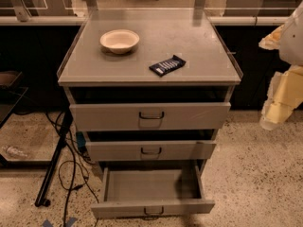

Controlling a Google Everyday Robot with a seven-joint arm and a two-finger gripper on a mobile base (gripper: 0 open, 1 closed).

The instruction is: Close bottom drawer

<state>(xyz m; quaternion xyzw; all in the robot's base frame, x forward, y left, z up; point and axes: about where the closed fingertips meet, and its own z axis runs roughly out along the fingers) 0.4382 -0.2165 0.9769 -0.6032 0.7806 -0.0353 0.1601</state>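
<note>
The bottom drawer [152, 206] is the lowest of three grey drawers in a metal cabinet [150, 77]. It is pulled far out toward me, and its inside shows bare. Its small dark loop handle [154, 211] sits in the middle of the front panel. My gripper [280, 100] is at the right edge of the view, a pale yellowish and white shape. It hangs in the air to the right of the cabinet, higher than the cabinet top, well apart from the bottom drawer and touching nothing.
The top drawer [150, 116] and middle drawer [150, 150] stand slightly out. A cream bowl [120, 40] and a dark snack packet [167, 65] lie on the cabinet top. A black stand leg [54, 162] and cables [75, 169] are on the floor at left. Speckled floor [255, 178] lies at right.
</note>
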